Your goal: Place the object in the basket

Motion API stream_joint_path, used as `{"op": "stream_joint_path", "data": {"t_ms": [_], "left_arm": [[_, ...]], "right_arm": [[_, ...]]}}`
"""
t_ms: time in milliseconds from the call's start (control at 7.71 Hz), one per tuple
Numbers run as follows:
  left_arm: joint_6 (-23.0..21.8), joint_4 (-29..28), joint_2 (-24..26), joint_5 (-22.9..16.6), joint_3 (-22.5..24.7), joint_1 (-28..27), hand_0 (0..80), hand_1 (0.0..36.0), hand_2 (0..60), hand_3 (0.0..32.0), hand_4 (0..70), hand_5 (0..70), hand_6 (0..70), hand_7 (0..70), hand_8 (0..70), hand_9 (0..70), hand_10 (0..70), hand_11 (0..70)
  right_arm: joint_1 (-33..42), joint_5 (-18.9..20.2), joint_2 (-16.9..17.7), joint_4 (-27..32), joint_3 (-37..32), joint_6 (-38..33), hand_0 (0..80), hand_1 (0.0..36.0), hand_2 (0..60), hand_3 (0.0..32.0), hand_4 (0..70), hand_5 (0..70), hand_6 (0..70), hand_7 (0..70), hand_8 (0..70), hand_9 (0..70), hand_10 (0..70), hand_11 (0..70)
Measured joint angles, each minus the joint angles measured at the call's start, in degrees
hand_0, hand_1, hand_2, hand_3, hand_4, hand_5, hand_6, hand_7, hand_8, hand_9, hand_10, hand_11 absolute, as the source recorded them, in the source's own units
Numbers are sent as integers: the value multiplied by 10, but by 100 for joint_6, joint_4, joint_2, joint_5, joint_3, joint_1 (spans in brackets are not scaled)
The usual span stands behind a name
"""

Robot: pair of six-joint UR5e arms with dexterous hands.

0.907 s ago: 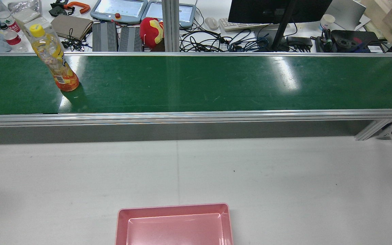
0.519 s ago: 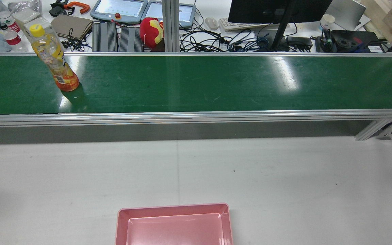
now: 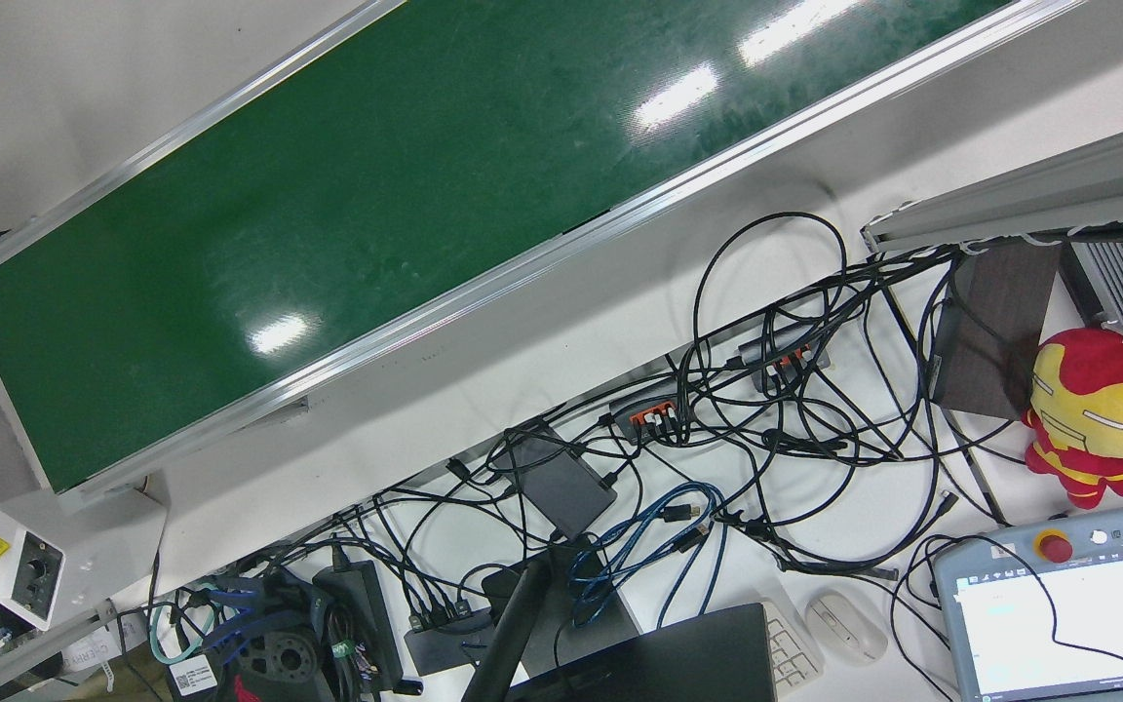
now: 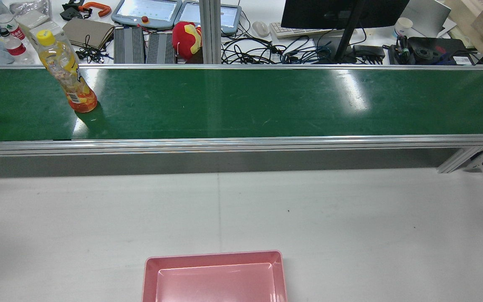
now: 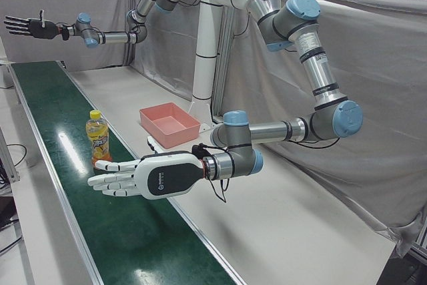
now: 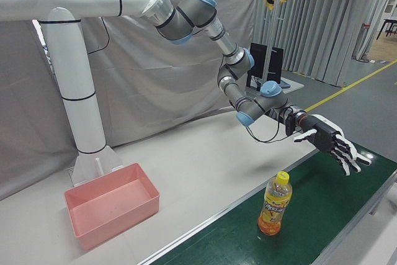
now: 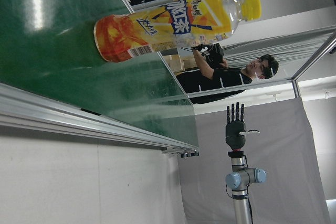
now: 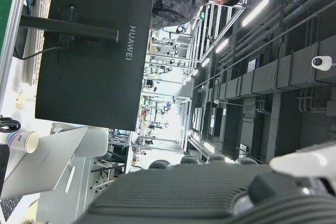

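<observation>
The green belt [image 4: 241, 102] ran the whole width of the rear view, with the white counter [image 4: 350, 218] on the near side of it. The pink basket [image 4: 212, 254] sat on the counter at the bottom edge of that view, well apart from the belt.

The left hand [image 5: 133, 177] hung over the belt, palm facing sideways with its fingers spread wide and holding nothing. It was near the bottle [image 5: 97, 138] but not touching it. The right hand [image 5: 27, 26] was way off at the far end of the belt, up in the air, also splayed wide open with nothing in it.

The bottle itself stood upright on the belt toward the left end in the rear view. It had a yellow cap and orange drink inside.
</observation>
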State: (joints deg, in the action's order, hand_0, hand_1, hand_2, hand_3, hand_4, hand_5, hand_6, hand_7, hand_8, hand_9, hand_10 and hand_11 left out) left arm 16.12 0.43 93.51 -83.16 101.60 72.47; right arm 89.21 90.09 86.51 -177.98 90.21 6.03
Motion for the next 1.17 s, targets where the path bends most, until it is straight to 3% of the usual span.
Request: {"op": "stream_joint_path", "data": {"t_ms": [259,648,1167], "left_arm": [[186,59,7,253,129,-227,589,203,0,14,20,242,0,10,84,97,88,153],[223,196,107,706,253,-822,583,208,0,0,28,256,0,12,84,99,86,150],[294,815,800,975,209,-1375,580,212,10,0,30,272,0,15,87,104,88,153]], "right_arm": [[0,0,2,0,2,-1,0,0,0,0,0,0,0,0,0,0,0,0],[0,-3,3,0,-3,3,0,0,0,0,0,0,0,0,0,0,0,0],[0,0,0,0,-3,3,0,0,0,0,0,0,0,0,0,0,0,0]]}}
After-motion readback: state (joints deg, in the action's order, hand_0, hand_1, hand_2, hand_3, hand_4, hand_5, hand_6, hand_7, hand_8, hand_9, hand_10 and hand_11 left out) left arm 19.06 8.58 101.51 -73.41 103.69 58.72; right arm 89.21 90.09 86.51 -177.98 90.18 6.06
